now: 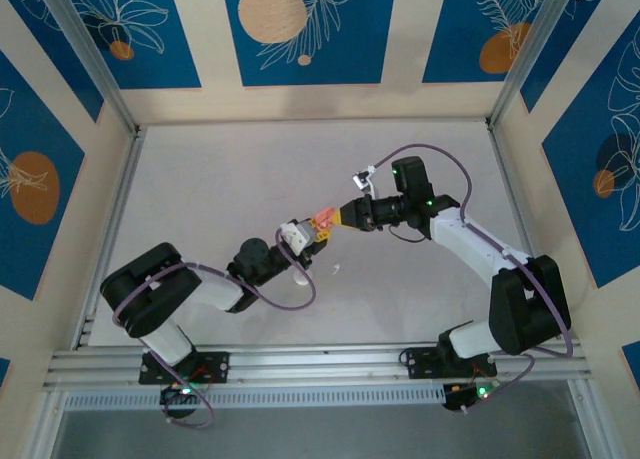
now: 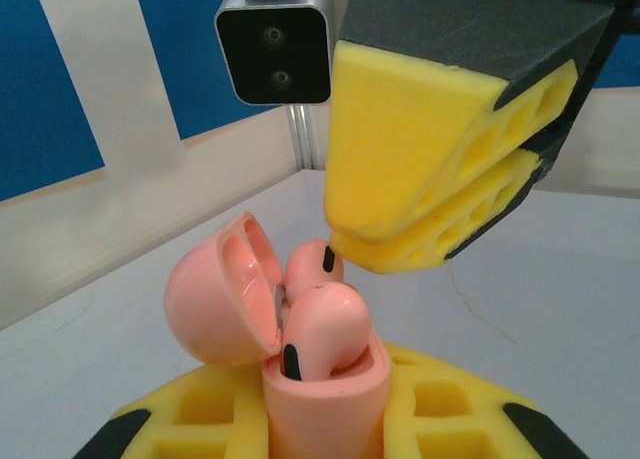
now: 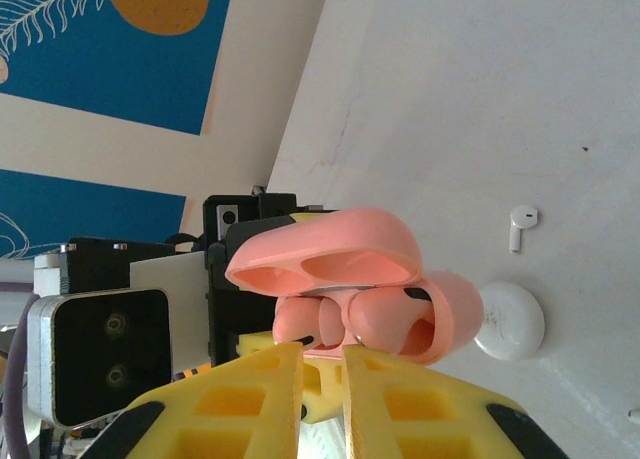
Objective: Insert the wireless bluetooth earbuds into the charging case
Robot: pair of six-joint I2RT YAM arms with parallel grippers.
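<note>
Looking from the left, I see my left claw (image 1: 310, 232) clamped tight on the lower half of the pink charging case (image 2: 330, 404). Its yellow foam pads press the case from either side and hold it upright above the middle of the counter (image 1: 230, 169). The lid (image 2: 215, 299) is swung open, to the left in my left wrist view.

Two pink earbuds sit in the case. The front earbud (image 2: 325, 324) rests in its socket with its head sticking up over the rim. The rear earbud (image 2: 312, 264) stands behind it, also proud of the rim.

Down on the counter, just toward the near edge from the held case, lies a round white case (image 3: 510, 319). A white earbud (image 3: 520, 224) lies loose just to its right in the overhead view, near it but not touching.

Further right, my right claw (image 2: 345, 247) reaches in from the right side with its fingers almost together, a thin slit between them. Its tips are at the rear earbud, touching or nearly so. I cannot tell whether they pinch it or only rest against it.
</note>
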